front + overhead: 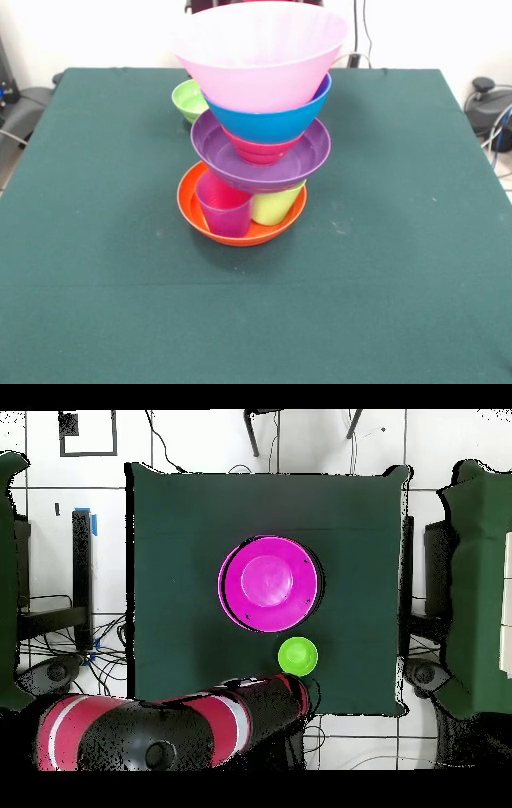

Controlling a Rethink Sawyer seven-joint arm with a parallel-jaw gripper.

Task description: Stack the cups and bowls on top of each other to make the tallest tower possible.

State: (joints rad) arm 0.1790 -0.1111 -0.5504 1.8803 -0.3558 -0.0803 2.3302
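The tower stands mid-table. Its base is an orange bowl [186,210] holding a purple cup [224,210] and a lime green cup [276,206] side by side. On the cups rests a purple bowl [316,148], tilted a little, with a small red bowl [262,150] in it. A blue bowl [272,120] sits on that, and a big pink bowl [260,56] [270,581] tops the stack. A small green bowl [188,100] [298,655] sits alone on the cloth beside the tower. My arm [200,724] reaches in low over the table edge; its dark end [285,692] sits at the edge near the green bowl.
A dark green cloth [96,240] covers the table. Cables and dark equipment lie on the floor at both sides [488,104].
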